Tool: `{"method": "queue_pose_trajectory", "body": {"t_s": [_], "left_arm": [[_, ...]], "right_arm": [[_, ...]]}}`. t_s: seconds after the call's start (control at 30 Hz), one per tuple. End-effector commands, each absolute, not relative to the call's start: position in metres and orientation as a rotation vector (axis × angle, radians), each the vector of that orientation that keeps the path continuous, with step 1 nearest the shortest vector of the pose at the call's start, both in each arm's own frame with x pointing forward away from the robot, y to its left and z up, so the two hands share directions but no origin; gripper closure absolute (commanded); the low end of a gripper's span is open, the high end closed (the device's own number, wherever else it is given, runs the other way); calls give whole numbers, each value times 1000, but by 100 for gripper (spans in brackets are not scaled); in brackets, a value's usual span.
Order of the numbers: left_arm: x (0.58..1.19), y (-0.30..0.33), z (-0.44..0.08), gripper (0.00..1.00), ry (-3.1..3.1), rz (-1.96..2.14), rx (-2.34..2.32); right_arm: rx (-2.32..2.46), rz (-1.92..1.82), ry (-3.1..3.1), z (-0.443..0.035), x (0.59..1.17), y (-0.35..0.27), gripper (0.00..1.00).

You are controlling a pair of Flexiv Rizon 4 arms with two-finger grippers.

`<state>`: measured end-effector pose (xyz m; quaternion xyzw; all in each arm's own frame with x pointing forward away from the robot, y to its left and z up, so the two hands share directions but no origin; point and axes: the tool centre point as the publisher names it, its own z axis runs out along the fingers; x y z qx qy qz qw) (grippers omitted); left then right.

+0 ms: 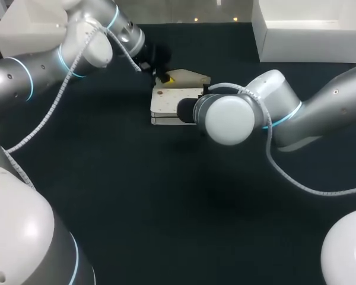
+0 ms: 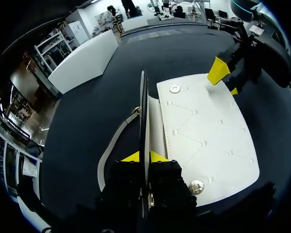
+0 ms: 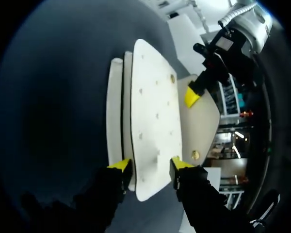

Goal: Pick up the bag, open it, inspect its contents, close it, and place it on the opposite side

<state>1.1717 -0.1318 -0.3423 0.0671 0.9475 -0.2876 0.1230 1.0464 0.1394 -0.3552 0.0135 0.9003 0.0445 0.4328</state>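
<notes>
White quilted bag (image 1: pixel 173 102) lies at ctr of the dark counter (image 1: pixel 136 196), toward its far side, w/ an arm on either side of it. L gripper (image 2: pixel 144 156), in from the left rear, is clenched on the bag's flap (image 1: pixel 188 77). In the L wrist view the flap stands on edge between the two yellow tips, pinched from both sides. The flap is raised off the bag's body and tilts up & away. Its pale beige inner face shows in the head and R wrist views.

R gripper (image 3: pixel 150 165), in from the right, is open around the bag itself at its right-hand edge. The R wrist view shows one yellow tip on each side of the bag's stacked layers, standing open. In the head view this gripper is hidden behind its own rounded wrist. The L wrist view shows one of its yellow tips resting on the quilted top panel at the far end.

Two round metal snaps (image 2: pixel 174 89) sit on that panel, one near the R gripper, the other just beside the L gripper. A pale strap (image 2: pixel 111 148) lies on the counter alongside the bag, next to the L gripper.

Two white bins (image 1: pixel 311 29) stand at the counter's far corners, well apart from the bag.
</notes>
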Motion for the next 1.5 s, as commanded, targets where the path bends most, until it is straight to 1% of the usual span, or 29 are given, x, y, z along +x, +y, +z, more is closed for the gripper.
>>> {"method": "queue_pose_trajectory", "body": {"t_s": [0.03, 0.3, 0.33, 0.4, 0.43, 0.47, 0.5, 0.6, 1.17, 1.5], "left_arm": [[1165, -130, -329, 100, 2766, -831, 181], [1155, -131, -299, 100, 2793, -849, 171], [1153, -131, -296, 100, 2796, -850, 172], [1150, -131, -289, 100, 2799, -849, 175], [1148, -131, -286, 100, 2801, -850, 177], [1146, -130, -283, 100, 2802, -850, 179], [1143, -130, -280, 100, 2806, -849, 179], [1136, -128, -272, 100, 2814, -854, 182], [1105, -121, -240, 100, 2828, -894, 196], [1105, -121, -238, 100, 2826, -893, 195]], "right_arm": [[46, 102, 2248, -335, 1033, 136, 0], [56, 107, 2243, -301, 1019, 132, 0], [57, 107, 2243, -298, 1018, 132, 4], [61, 101, 2246, -291, 1016, 132, 25], [62, 99, 2248, -288, 1016, 132, 45], [62, 93, 2254, -286, 1016, 132, 61], [64, 83, 2260, -284, 1016, 132, 73], [65, 72, 2268, -278, 1016, 131, 100], [93, 100, 2285, -239, 1029, 133, 100], [93, 100, 2285, -239, 1029, 133, 100]]}}
